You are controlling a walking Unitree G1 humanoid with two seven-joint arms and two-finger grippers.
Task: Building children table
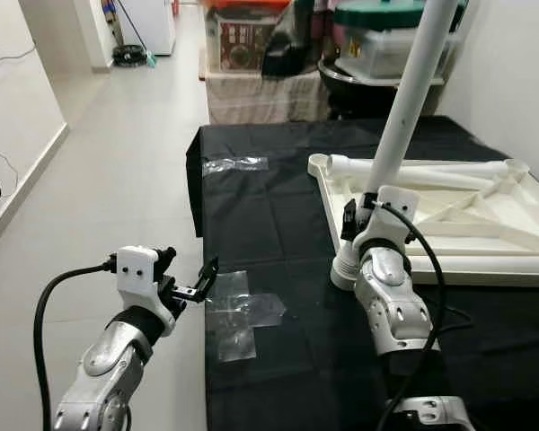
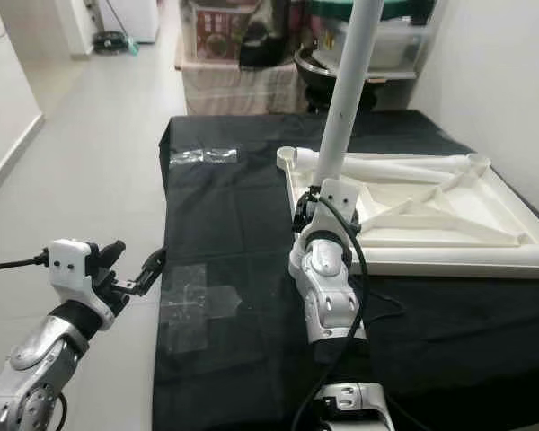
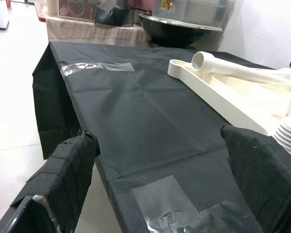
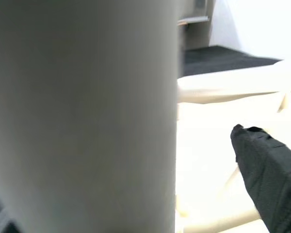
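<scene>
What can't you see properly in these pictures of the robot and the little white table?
- Top of the standing table leg: cut off by the upper edge of both eye views.
- Foot of that leg in the tabletop corner: partly hidden behind the right gripper and arm.
- Right wrist view: the leg is a blur.
- Boxes beyond the black cloth: too small.

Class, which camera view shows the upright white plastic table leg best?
The left eye view: the upright white plastic table leg shows most of its length. The right eye view matches; the right wrist view blurs it close-up; the left wrist view catches its ribbed base.
</scene>
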